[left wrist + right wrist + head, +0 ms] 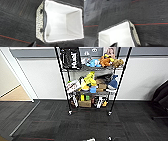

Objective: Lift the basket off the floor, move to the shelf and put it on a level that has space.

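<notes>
The basket (58, 23) is woven tan and dark, lined with white fabric, and I see into it from above in both wrist views. Its lining holds nothing. One dark loop handle (43, 20) lies along its short side in the left wrist view. Dark grey carpet floor (16, 18) with a thin red line surrounds the basket (117, 36) in the right wrist view too. Dark parts of my left gripper (33, 44) and right gripper (114, 45) show beside it. In the head view the black wire shelf (91, 82) stands ahead against the wall. Its posts run past the picture's upper edge, and the tiers I see are crowded with toys and boxes.
A doorway with tan wooden flooring (15, 94) opens at the left, with a metal floor strip (25, 119) leading toward it. A dark bulky object (161, 99) stands at the right by the white wall. Open carpet (82, 124) lies between me and the rack.
</notes>
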You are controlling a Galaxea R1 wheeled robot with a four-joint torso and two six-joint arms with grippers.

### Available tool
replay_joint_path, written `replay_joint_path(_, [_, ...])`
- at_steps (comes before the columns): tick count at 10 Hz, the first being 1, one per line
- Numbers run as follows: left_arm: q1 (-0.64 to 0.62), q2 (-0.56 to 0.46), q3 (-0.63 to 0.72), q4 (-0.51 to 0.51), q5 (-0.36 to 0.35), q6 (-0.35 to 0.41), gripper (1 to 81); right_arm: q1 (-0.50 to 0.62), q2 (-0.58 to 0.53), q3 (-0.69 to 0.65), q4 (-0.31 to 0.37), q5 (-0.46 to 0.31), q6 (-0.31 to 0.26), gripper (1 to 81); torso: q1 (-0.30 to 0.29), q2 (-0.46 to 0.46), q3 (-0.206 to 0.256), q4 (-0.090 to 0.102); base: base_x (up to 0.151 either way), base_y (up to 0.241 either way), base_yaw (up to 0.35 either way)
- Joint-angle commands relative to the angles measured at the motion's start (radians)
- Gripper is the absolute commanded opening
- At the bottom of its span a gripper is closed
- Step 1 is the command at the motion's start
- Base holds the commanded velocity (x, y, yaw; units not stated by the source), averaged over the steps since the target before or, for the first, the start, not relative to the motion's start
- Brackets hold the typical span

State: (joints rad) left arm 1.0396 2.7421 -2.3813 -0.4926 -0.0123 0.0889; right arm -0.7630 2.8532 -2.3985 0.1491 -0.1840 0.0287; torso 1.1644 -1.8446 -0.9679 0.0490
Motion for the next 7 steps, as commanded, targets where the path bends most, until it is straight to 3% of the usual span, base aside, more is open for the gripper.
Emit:
replay_joint_path(1, [-0.095, -0.027, 0.0, -0.008, 0.075, 0.002, 81.1, 0.118, 0.004, -0.002, 0.027, -0.045, 0.005, 81.1, 0.061, -0.095, 0.0, 0.0, 0.0, 0.0, 0.0])
replay_joint_path(4, [-0.114, -0.025, 0.0, -0.008, 0.077, -0.004, 81.1, 0.129, 0.005, -0.002, 0.032, -0.045, 0.005, 81.1, 0.127, -0.199, 0.0, 0.0, 0.0, 0.0, 0.0])
replay_joint_path(5, [-0.12, -0.024, 0.0, -0.009, 0.083, -0.005, 81.1, 0.13, 0.007, -0.002, 0.033, -0.045, 0.005, 81.1, 0.148, -0.233, -0.066, 0.0, 0.0, 0.0, 0.0])
replay_joint_path(7, [-0.137, -0.025, 0.0, -0.009, 0.097, -0.005, 81.1, 0.139, 0.01, -0.005, 0.032, -0.045, 0.005, 81.1, 0.181, -0.287, -0.105, 0.0, 0.0, 0.0, 0.0])
